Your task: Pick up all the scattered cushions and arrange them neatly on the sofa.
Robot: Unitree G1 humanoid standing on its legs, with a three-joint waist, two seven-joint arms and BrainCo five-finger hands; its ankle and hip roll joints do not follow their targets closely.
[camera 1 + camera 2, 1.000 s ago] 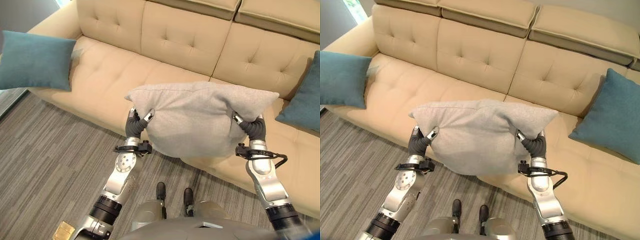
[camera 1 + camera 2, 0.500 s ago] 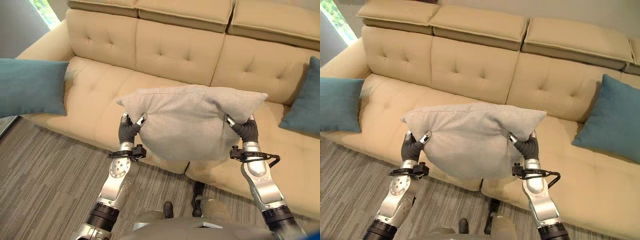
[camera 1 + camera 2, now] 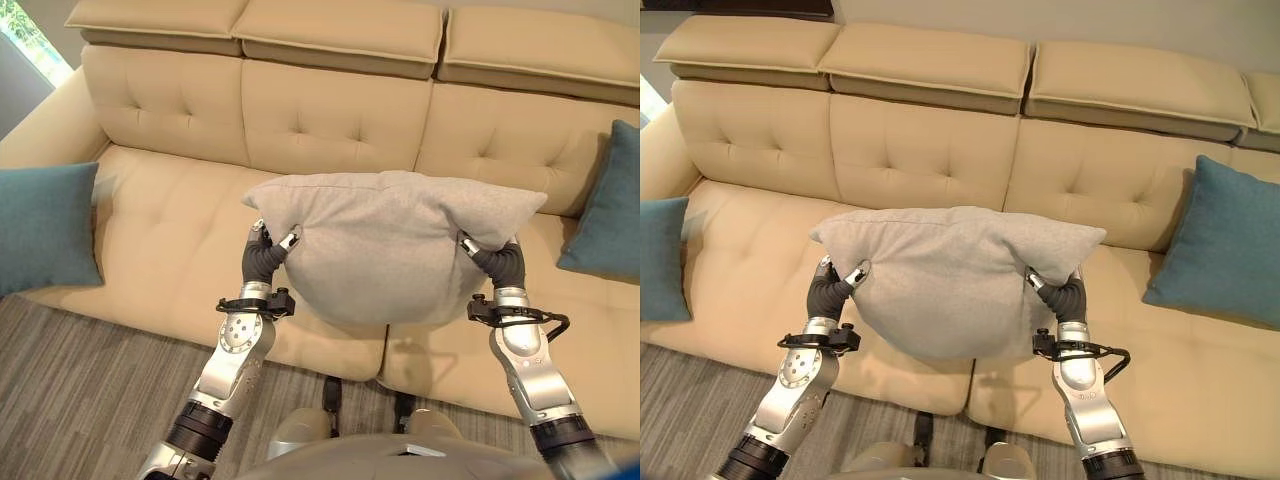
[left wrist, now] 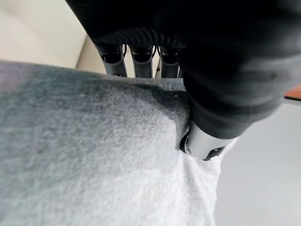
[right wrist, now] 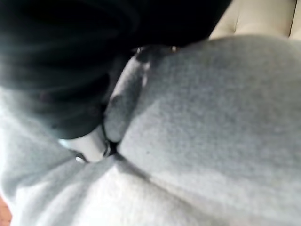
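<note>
Fingers [image 4: 115, 63] of the left hand [image 3: 264, 255] are pressed into the left end of the large grey fabric cushion [image 3: 385, 245], with the thumb dug into the cloth on the near side, so that the end is pinched. At the right of the frame the right hand [image 3: 497, 262] is closed on the opposite end in the same way, its thumb sunk into a fold of the fabric in the right wrist view. The cushion is thus carried between both hands at the centre of the frame, clear of the seat, its middle sagging below its two held corners. A grip at both ends is judged to suit so wide and soft a thing, which would droop from one hand.

Behind it the beige tufted leather sofa [image 3: 930, 150] fills the upper frame. A teal square cushion [image 3: 40, 235] is propped at the sofa's left end and another teal cushion [image 3: 1220, 245] leans against the backrest at the right edge, so the bare middle seat is probably where the grey one is meant to go.

Against the earlier frames, more of the backrest and headrests is seen and less of the grey striped carpet [image 3: 70, 400]; the whole scene has shifted, so the camera is taken to have moved. The hold on the cushion is unchanged.
</note>
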